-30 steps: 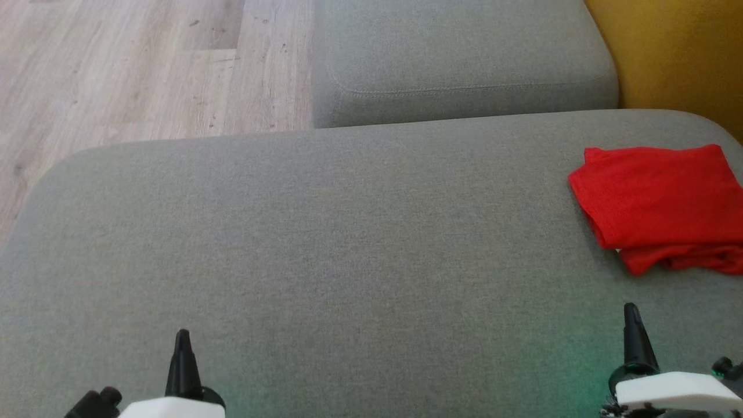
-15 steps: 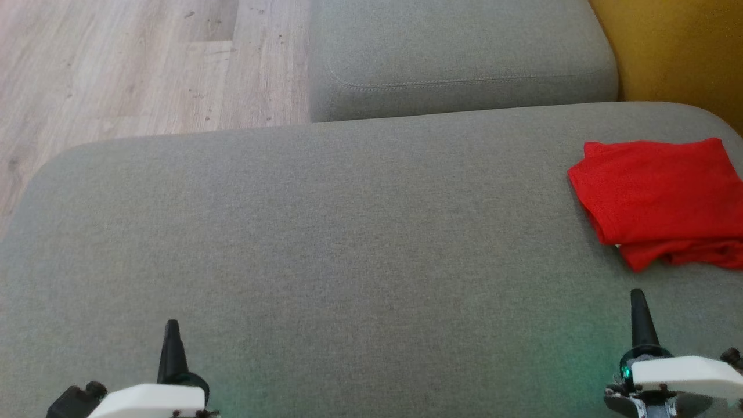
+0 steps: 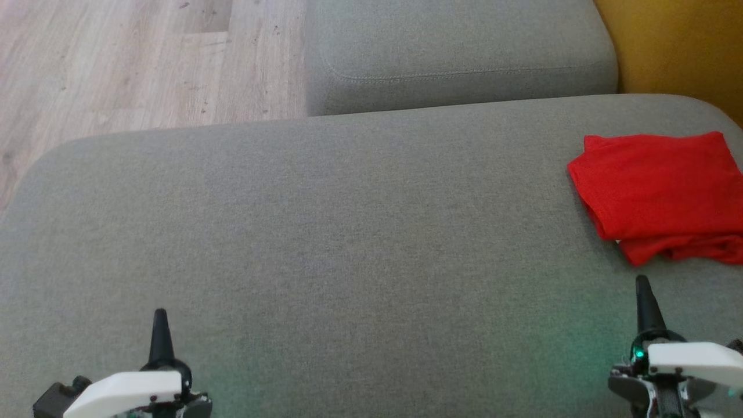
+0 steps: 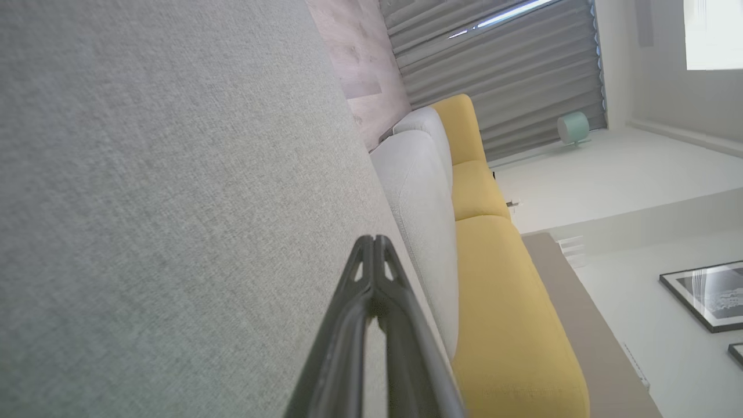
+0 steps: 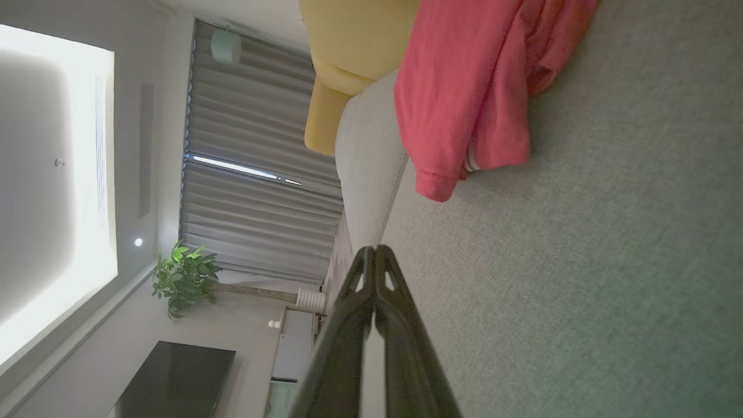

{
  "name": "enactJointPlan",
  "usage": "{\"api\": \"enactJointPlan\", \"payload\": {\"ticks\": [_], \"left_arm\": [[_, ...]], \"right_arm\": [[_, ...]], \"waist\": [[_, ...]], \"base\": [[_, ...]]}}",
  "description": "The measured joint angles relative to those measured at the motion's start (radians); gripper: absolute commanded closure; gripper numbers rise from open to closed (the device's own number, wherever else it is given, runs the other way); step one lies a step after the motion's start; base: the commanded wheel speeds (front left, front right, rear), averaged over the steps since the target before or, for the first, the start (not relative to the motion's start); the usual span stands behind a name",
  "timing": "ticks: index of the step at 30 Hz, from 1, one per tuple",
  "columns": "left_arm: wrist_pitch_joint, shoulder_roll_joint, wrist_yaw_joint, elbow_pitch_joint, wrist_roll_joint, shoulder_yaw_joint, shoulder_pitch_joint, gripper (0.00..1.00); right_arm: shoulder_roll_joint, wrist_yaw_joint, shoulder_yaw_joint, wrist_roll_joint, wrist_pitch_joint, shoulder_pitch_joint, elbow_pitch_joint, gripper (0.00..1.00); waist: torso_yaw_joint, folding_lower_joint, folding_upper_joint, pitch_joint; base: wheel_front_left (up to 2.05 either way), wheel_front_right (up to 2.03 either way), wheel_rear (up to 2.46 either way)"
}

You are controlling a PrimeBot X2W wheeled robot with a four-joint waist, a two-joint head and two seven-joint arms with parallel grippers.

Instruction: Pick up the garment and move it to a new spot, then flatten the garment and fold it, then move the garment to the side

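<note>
Hovering low over the grey sofa cushion [image 3: 348, 232], my left gripper [image 3: 159, 314] and right gripper [image 3: 642, 282] each have their fingers pressed together on nothing. The red garment [image 3: 656, 186] lies folded into a rough rectangle at the cushion's right edge, ahead of my right gripper, near it but apart, and well away from my left. I judge the last step, moving it aside, as done; what's next is only keeping both arms clear of it

Head camera high, looking down on cushion [image 3: 348, 232]; wrist cameras low, sideways, skimming it; right shares garment [image 3: 656, 186].
</note>
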Motion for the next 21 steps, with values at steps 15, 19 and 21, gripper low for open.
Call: {"api": "enactJointPlan", "payload": {"ticks": [15, 19, 21], "left_arm": [[0.040, -0.001, -0.027, 0.023, -0.164, 0.038, -0.049, 1.00], [0.053, -0.001, -0.034, 0.027, -0.212, 0.045, -0.056, 1.00], [0.060, -0.001, -0.036, 0.031, -0.235, 0.052, -0.060, 1.00]], "right_arm": [[-0.002, 0.000, -0.019, 0.164, 0.043, -0.051, 0.008, 1.00], [-0.002, 0.000, -0.025, 0.211, 0.056, -0.070, 0.010, 1.00], [-0.003, 0.000, -0.027, 0.232, 0.061, -0.073, 0.011, 1.00]], "waist": [[-0.006, -0.0001, 0.0000, 0.016], [-0.007, -0.0001, 0.0000, 0.021], [-0.008, -0.0001, 0.0000, 0.023]], "base": [[0.00, 0.00, 0.00], [0.00, 0.00, 0.00], [0.00, 0.00, 0.00]]}}
